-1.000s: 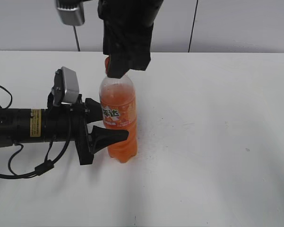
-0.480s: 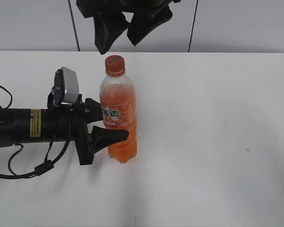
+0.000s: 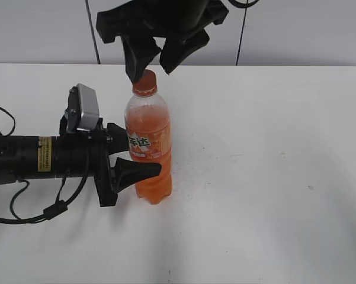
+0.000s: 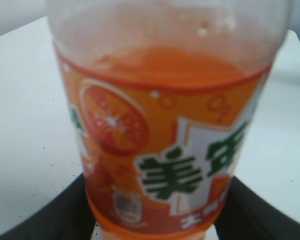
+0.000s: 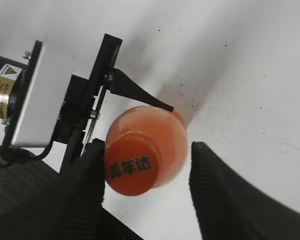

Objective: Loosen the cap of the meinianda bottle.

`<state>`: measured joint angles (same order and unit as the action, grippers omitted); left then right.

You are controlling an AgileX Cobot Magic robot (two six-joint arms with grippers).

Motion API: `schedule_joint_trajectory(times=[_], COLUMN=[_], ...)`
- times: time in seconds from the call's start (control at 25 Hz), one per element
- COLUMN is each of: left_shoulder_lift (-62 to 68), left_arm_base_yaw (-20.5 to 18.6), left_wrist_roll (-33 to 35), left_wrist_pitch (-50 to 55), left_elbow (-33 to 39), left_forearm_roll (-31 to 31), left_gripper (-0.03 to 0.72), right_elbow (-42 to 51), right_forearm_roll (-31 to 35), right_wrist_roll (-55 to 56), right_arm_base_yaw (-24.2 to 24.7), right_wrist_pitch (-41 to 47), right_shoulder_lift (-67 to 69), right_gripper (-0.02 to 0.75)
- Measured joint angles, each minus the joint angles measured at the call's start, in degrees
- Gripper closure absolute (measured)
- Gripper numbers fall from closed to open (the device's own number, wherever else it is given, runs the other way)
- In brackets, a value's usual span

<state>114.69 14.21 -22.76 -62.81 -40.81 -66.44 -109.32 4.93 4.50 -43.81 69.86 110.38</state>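
The meinianda bottle (image 3: 149, 148) stands upright on the white table, full of orange soda, with its orange label (image 4: 164, 165) filling the left wrist view. My left gripper (image 3: 136, 160) lies level from the left and is shut on the bottle's body. The orange cap (image 3: 145, 82) with dark print on top (image 5: 132, 167) sits on the neck. My right gripper (image 3: 156, 62) hangs from above, open, its fingers astride the cap. In the right wrist view the left finger (image 5: 87, 190) is next to the cap and the right finger (image 5: 224, 195) stands apart.
The white table (image 3: 272, 177) spreads to the right and front of the bottle. The left arm's black body and cables (image 3: 23, 160) lie along the table's left side. A grey wall stands behind.
Two seconds ago my right gripper covered the cap. It opened and rose clear of the bottle, and now it has come down again, open, round the cap. The left gripper and bottle stayed put.
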Motion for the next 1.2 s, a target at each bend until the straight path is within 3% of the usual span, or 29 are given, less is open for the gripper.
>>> schedule_joint_trajectory(times=[0.16, 0.44, 0.88, 1.08, 1.2], left_shoulder_lift=[0.0, 0.0, 0.0, 0.0, 0.0], left_arm_base_yaw=[0.0, 0.0, -0.1, -0.05, 0.01], left_wrist_roll=[0.0, 0.0, -0.25, -0.2, -0.15], left_wrist_pitch=[0.0, 0.0, 0.0, 0.05, 0.05], left_elbow=[0.0, 0.0, 0.0, 0.0, 0.0], left_forearm_roll=[0.0, 0.0, 0.18, 0.23, 0.17], left_gripper=[0.273, 0.273, 0.273, 0.273, 0.273], right_elbow=[0.0, 0.0, 0.0, 0.0, 0.0], right_forearm_roll=[0.38, 1.8, 3.45, 3.45, 3.22], right_wrist_roll=[-0.17, -5.85, -60.2, -61.91, -56.02], right_arm_base_yaw=[0.0, 0.0, 0.0, 0.0, 0.0], right_wrist_pitch=[-0.05, -0.1, -0.1, -0.05, -0.05], right_shoulder_lift=[0.0, 0.13, 0.03, -0.07, -0.9], right_gripper=[0.424, 0.5, 0.584, 0.58, 0.521])
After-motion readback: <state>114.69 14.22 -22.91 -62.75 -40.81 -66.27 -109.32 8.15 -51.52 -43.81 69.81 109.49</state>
